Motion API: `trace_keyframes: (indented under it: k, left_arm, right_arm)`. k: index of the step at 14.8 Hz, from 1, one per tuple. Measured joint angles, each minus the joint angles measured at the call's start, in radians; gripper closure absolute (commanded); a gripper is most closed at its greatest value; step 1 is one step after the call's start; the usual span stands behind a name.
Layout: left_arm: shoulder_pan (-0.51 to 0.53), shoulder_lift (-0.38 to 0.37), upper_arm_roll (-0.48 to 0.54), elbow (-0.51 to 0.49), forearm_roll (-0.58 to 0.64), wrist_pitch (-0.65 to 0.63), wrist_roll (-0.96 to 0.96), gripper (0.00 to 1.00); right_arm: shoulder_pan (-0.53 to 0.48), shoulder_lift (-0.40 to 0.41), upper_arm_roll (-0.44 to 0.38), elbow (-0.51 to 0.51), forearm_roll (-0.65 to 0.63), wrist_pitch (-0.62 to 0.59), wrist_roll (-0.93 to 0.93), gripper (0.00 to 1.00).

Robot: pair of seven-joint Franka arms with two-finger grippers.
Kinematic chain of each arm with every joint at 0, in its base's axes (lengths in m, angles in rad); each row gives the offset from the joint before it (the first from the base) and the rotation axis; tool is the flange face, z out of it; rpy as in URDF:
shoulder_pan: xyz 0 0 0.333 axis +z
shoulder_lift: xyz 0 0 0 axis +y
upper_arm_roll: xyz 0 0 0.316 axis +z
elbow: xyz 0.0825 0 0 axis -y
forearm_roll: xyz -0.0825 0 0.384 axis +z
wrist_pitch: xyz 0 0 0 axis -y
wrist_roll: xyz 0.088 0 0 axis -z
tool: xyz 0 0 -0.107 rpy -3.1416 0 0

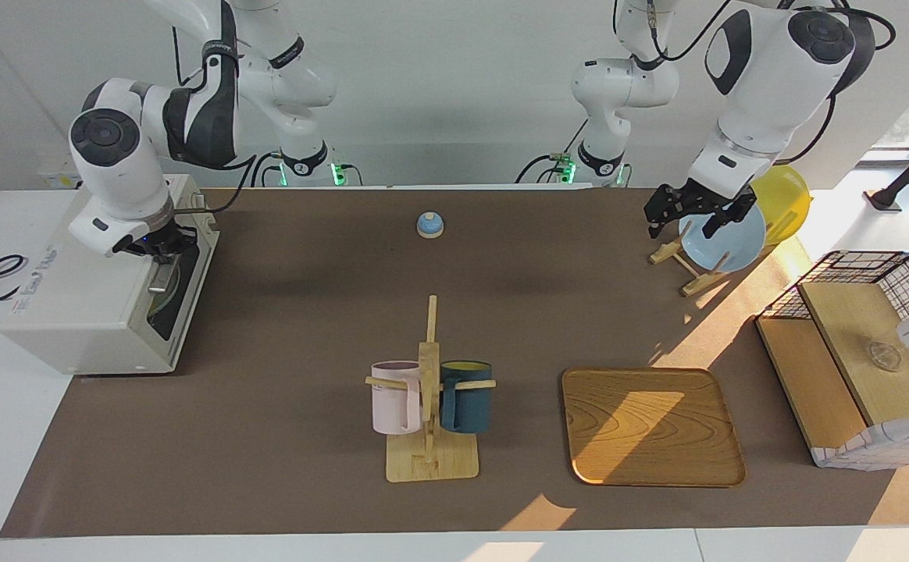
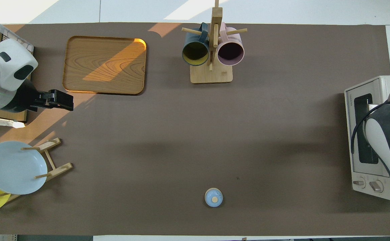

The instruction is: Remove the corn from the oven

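Note:
The white oven (image 1: 87, 312) stands at the right arm's end of the table, and it also shows in the overhead view (image 2: 351, 100). Its dark glass door (image 1: 180, 300) looks closed. The corn is hidden; I see none of it in either view. My right gripper (image 1: 161, 251) is at the top of the oven door, by the metal bar handle (image 1: 162, 278). In the overhead view the right arm covers it. My left gripper (image 1: 693, 217) is open and empty, raised over the table by the plate rack; the overhead view shows it too (image 2: 61, 100).
A mug rack (image 1: 429, 390) with a pink and a dark blue mug stands mid-table. A wooden tray (image 1: 650, 425) lies beside it. A small blue bell (image 1: 430, 225) sits near the robots. A plate rack (image 1: 693, 273) holds a blue and a yellow plate. A black wire basket (image 1: 868, 269) stands at the left arm's end.

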Motion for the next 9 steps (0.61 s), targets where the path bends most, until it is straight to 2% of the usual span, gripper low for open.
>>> trace_keyframes:
  k: [5, 9]
  left_arm:
    - [0.000, 0.000, 0.000, 0.000, 0.000, 0.000, 0.000, 0.00]
    - [0.000, 0.000, 0.000, 0.000, 0.000, 0.000, 0.000, 0.00]
  right_arm:
    - [0.001, -0.053, 0.002, -0.075, 0.116, 0.089, 0.009, 1.00]
    - [0.059, -0.053, 0.015, -0.158, 0.200, 0.191, 0.109, 1.00]
